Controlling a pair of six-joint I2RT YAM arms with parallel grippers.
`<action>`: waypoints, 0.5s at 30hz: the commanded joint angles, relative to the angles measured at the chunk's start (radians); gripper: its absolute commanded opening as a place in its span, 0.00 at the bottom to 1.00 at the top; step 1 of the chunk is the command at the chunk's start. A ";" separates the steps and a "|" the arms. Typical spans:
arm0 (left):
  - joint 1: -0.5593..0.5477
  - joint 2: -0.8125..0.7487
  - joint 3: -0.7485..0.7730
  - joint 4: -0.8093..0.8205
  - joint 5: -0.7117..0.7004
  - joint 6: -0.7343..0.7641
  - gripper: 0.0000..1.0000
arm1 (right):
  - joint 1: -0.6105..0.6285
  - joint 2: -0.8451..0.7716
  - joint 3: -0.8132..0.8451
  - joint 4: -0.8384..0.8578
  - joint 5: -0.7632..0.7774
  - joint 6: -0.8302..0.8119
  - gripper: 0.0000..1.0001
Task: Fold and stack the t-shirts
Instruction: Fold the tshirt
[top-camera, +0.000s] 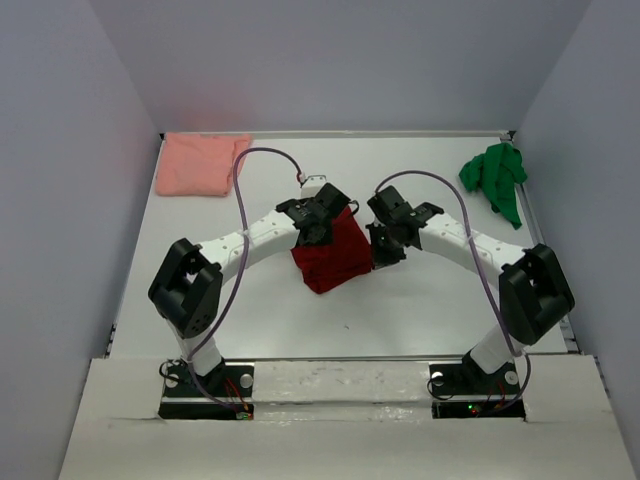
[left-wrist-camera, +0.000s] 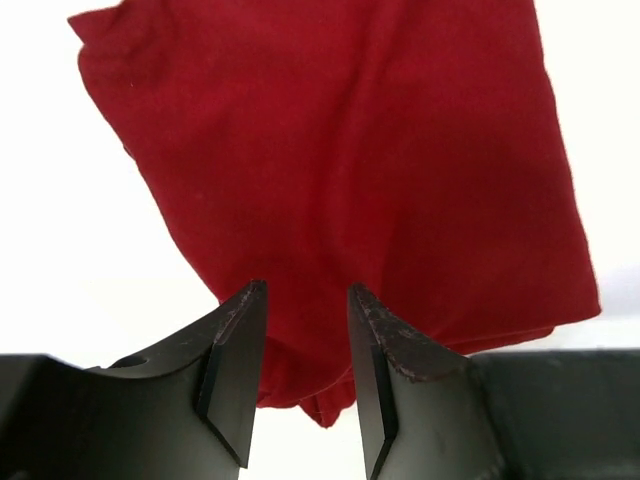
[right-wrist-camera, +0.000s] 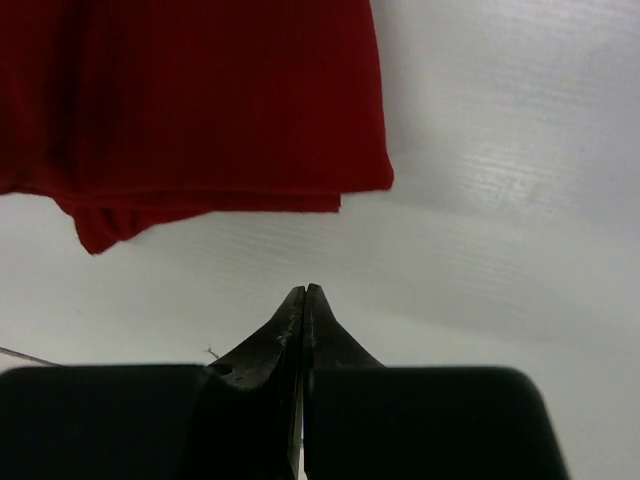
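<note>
The dark red t-shirt (top-camera: 338, 260) lies folded into a small square at the table's middle, also filling the left wrist view (left-wrist-camera: 350, 170) and the top left of the right wrist view (right-wrist-camera: 200, 100). My left gripper (top-camera: 314, 232) hovers over its far left corner. The jaws of the left gripper (left-wrist-camera: 305, 290) stand apart above the cloth with nothing between them. My right gripper (top-camera: 382, 252) sits just off the shirt's right edge. In its own wrist view the right gripper (right-wrist-camera: 305, 290) is shut and empty over bare table. The pale salmon pink t-shirt (top-camera: 200, 165) lies folded at the far left. The green t-shirt (top-camera: 495, 180) is crumpled at the far right.
The white table (top-camera: 420, 310) is walled by grey panels at the left, back and right. Both arms' cables loop above the table's middle. A raised white ledge (top-camera: 340, 400) runs along the near edge by the arm bases.
</note>
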 joint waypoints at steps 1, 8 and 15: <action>0.003 -0.054 -0.043 0.027 0.023 0.012 0.47 | 0.008 0.057 0.142 -0.016 0.090 -0.056 0.00; -0.034 -0.169 -0.099 0.017 0.043 -0.017 0.47 | 0.008 0.233 0.423 -0.103 0.187 -0.125 0.11; -0.126 -0.275 -0.095 -0.014 -0.057 -0.041 0.47 | -0.058 0.411 0.690 -0.102 0.132 -0.214 0.00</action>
